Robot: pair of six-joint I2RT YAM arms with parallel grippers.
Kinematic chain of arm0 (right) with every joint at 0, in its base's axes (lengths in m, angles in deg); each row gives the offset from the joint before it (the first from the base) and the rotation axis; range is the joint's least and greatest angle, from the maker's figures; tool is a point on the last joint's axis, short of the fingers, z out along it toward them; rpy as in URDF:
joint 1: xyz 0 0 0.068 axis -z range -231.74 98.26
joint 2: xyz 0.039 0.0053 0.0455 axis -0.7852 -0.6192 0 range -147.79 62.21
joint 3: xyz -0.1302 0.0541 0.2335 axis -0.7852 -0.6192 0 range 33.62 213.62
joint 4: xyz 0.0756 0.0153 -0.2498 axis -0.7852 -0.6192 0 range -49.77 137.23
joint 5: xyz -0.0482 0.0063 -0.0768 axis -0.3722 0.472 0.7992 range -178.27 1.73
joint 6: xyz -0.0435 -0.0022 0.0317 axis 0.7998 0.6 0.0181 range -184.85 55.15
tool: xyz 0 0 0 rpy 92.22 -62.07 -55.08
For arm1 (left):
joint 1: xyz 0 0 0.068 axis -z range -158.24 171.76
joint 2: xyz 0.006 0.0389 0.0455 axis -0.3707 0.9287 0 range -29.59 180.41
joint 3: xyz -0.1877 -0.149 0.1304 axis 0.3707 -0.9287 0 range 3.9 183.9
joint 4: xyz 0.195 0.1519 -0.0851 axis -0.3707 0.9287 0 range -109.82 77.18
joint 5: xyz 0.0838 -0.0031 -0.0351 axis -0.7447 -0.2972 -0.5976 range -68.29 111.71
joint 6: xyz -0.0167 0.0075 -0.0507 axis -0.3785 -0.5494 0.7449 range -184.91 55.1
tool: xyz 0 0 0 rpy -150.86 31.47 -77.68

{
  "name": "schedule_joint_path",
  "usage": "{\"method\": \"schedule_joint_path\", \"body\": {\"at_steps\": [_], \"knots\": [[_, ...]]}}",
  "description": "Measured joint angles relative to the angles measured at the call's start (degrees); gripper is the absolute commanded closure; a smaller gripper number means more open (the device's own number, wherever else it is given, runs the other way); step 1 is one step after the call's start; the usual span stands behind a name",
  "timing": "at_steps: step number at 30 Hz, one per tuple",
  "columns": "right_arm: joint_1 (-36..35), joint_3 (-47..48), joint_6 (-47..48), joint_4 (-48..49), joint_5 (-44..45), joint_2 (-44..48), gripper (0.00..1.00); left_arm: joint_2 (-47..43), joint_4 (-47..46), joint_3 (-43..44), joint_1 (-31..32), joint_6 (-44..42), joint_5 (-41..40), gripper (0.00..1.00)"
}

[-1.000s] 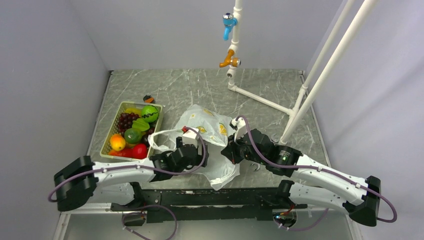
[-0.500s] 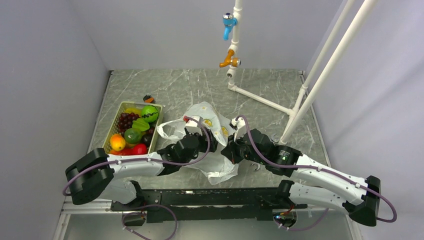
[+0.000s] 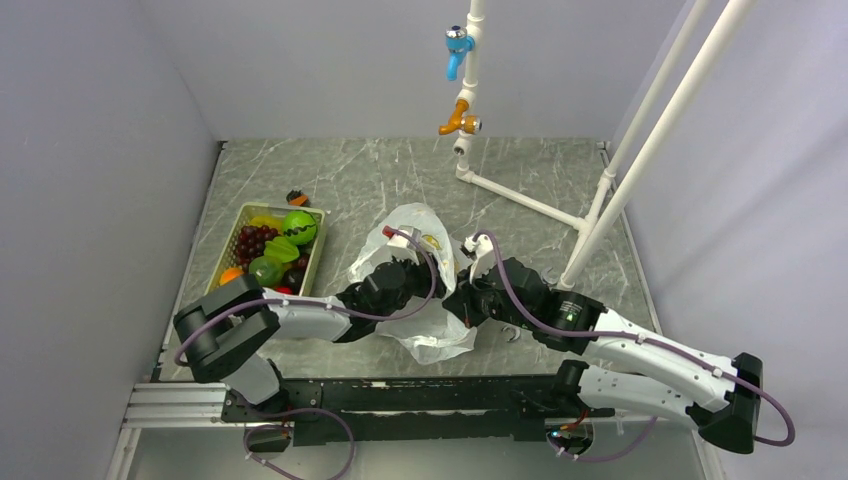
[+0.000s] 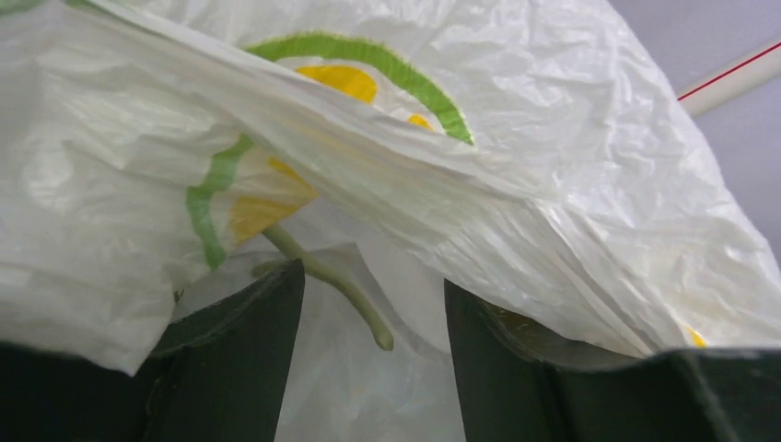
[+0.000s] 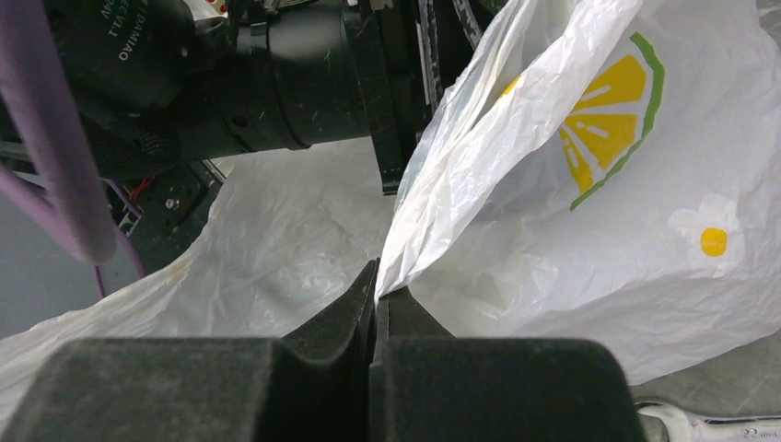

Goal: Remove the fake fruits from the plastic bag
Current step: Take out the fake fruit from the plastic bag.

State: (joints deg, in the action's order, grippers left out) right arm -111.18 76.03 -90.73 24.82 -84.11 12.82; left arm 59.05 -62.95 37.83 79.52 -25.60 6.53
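**Two grippers on one thin bag: a slipped edge or a tear is the risk**

Two black fingers of the right gripper point(image 5: 376, 287) are pressed together on a fold of the thin, crinkly white plastic bag point(image 5: 589, 212), which is printed with yellow lemon slices rimmed in green. The pinch holds that edge up. The left gripper point(image 4: 373, 285) has its fingers spread and grasps nothing. It is pushed in against the film, which drapes over both fingers.

The pinch sits on a narrow fold, so a hard pull from the left gripper could slip it free, or stretch and rip the plastic. The spread fingers could also catch film rather than fruit.

The bag looks slack and rumpled, lying between the two grippers, and whether any fruit is left inside cannot be told. The glossy plastic toy fruits point(image 3: 265, 270), among them purple grapes, green balls, an orange one and a red one, sit heaped in the cream rectangular tray point(image 3: 319, 243) well to the bag's left.
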Motion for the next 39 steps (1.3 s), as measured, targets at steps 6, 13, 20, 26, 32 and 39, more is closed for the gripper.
{"method": "schedule_joint_path", "body": {"at_steps": [6, 13, 20, 26, 32, 39], "knots": [[0.0, 0.0, 0.0, -0.1, 0.0, 1.0, 1.0, 3.2, -4.7, 0.3, 0.0, -0.6, -1.7, 0.43], [0.0, 0.0, 0.2, -0.2, 0.3, 1.7, 1.0, 5.6, -6.6, 1.3, 0.0, -0.7, -2.7, 0.45], [0.0, 0.0, 0.3, -0.3, 0.3, 1.9, 1.0, 7.6, -9.4, 2.0, 0.0, -1.5, -4.3, 0.6], [0.0, 0.0, 0.5, -0.7, 0.5, 1.9, 1.0, 8.9, -9.7, 3.6, 0.0, -3.2, -4.8, 1.0], [0.0, 0.0, 0.9, -1.3, 1.8, 2.6, 1.0, 6.2, -8.0, 3.0, 0.0, -3.7, -5.0, 1.0], [0.0, -2.2, 1.5, -1.5, 6.1, 3.4, 1.0, -11.0, 13.9, 5.3, -0.2, 1.0, -1.7, 1.0]]}}
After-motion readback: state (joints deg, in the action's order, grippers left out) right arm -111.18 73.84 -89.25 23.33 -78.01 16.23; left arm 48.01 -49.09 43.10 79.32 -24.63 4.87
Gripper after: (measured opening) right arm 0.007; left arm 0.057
